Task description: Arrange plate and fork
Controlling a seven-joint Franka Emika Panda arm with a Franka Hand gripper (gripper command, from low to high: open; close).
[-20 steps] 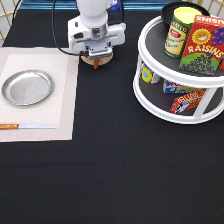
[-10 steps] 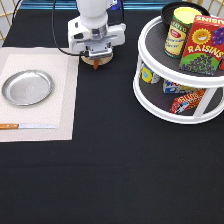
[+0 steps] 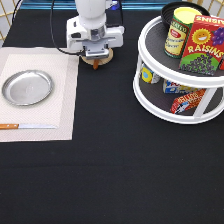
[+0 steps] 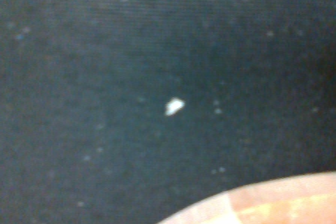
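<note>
The shiny silver plate [image 3: 28, 87] lies on the pale placemat [image 3: 62, 75] at the exterior view's left. The fork does not show in any view. My gripper [image 3: 96, 56] hangs low at the exterior view's top, right of the placemat's far corner and well away from the plate. It sits directly over a small tan wooden disc [image 3: 95, 62], whose edge also shows in the wrist view [image 4: 289, 202] against the black cloth.
A wooden-handled knife [image 3: 27, 126] lies along the placemat's near edge. A white two-tier turntable [image 3: 150, 100] at the exterior view's right holds a can [image 3: 178, 31], a raisins box [image 3: 203, 45] and small packets. The table is covered in black cloth [image 3: 110, 170].
</note>
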